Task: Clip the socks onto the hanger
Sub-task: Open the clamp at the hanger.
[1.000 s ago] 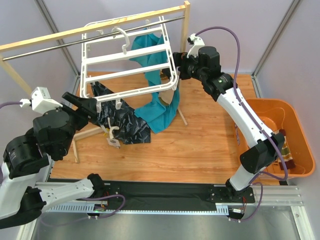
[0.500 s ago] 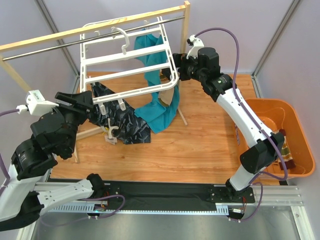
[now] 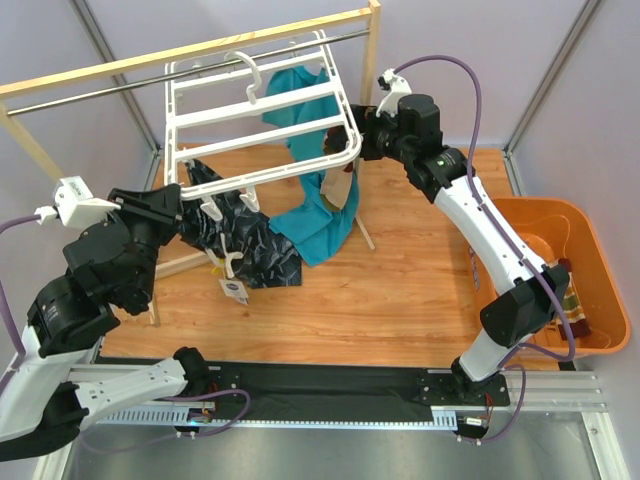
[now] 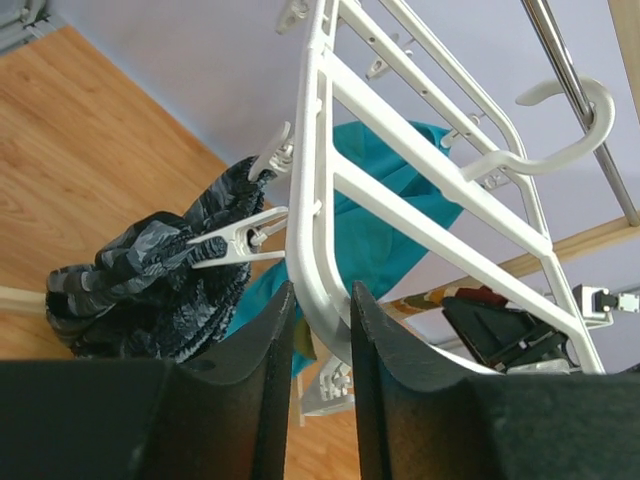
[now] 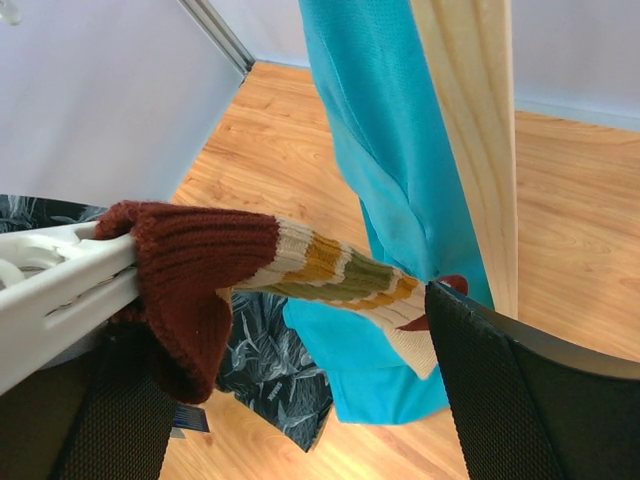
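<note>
Teal cloth (image 3: 322, 228) and navy cloth (image 3: 248, 248) crowd the hanger (image 3: 262, 103) at six o'clock; left gripper (image 4: 322, 300) jaws pinch its rim, right gripper (image 5: 275, 340) jaws gape around a sock (image 5: 200, 270).

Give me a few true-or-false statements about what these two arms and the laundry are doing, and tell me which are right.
1. The left gripper has its fingers on either side of the rim of the white plastic drying frame. True.
2. The striped sock with the maroon cuff lies flat on the wooden tabletop. False: its cuff hangs over the frame's rim, off the table.
3. A white clip grips the dark navy patterned cloth. True.
4. The right gripper is squeezed shut on the sock. False: its jaws stand wide open, with the sock between them.
</note>
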`<state>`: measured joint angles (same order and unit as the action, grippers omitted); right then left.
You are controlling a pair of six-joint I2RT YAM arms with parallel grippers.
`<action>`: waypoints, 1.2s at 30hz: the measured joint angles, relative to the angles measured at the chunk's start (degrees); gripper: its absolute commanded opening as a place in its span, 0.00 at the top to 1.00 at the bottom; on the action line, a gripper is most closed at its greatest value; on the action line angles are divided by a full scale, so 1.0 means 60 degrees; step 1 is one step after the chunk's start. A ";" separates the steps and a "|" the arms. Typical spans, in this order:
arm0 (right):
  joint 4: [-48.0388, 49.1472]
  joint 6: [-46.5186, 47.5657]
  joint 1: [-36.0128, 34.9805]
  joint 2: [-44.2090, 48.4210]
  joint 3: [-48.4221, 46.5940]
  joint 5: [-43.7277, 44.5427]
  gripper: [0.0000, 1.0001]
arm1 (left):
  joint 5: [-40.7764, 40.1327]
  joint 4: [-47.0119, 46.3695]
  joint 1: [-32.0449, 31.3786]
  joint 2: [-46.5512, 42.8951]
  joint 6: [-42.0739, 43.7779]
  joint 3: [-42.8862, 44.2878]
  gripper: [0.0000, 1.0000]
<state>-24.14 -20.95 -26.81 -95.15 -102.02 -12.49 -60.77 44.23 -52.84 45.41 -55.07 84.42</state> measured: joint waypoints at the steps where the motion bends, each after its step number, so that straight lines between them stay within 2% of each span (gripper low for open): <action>1: -0.0004 -0.0018 0.0004 0.0004 0.0018 0.0011 0.02 | -0.0007 -0.0015 0.0004 0.0000 0.0007 0.0000 0.74; 2: -0.0004 -0.0058 0.0007 0.0029 0.0084 0.0040 0.00 | -0.0047 -0.0018 0.0011 0.0000 0.0029 0.0000 0.79; 5: -0.0076 -0.0069 0.0040 0.0215 0.0430 0.0084 0.00 | 0.0087 -0.0160 0.0004 0.0000 0.0168 -0.0004 0.82; 12: -0.0495 -0.0066 -0.0073 0.1570 0.1665 0.0346 0.00 | 0.0543 -0.0503 -0.0004 0.0120 0.0393 -0.0117 0.85; 15: -0.0528 -0.0022 -0.0073 0.2433 0.2244 0.0477 0.00 | 0.0648 -0.0557 -0.0004 0.0120 0.0539 -0.0171 0.73; 16: -0.0499 0.0015 -0.0073 0.2623 0.2262 0.0528 0.00 | 0.0667 -0.0546 -0.0004 0.0120 0.0568 -0.0178 0.64; 18: -0.0441 0.0109 -0.0069 0.2845 0.2189 0.0597 0.00 | 0.0699 -0.0539 -0.0004 0.0117 0.0645 -0.0178 0.60; 24: -0.0605 0.0138 -0.0069 0.2728 0.1643 0.0543 0.00 | 0.0685 -0.0550 -0.0004 0.0098 0.0820 -0.0393 0.59; 29: -0.0805 -0.0142 -0.0073 0.3661 0.2834 0.0474 0.01 | 0.0699 -0.0663 -0.0004 0.0284 0.1239 -0.0379 0.59; 33: -0.1140 -0.0393 -0.0222 0.5031 0.3982 0.0350 0.09 | 0.0790 -0.0849 -0.0004 0.0510 0.1534 -0.0364 0.59; 36: -0.1228 -0.0466 -0.0936 0.5861 0.4382 0.0324 0.18 | 0.0831 -0.0954 -0.0004 0.0590 0.1698 -0.0364 0.59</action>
<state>-31.51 -23.75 -32.42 -59.99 -75.72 -10.55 -55.79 38.50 -52.86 48.95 -44.88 82.24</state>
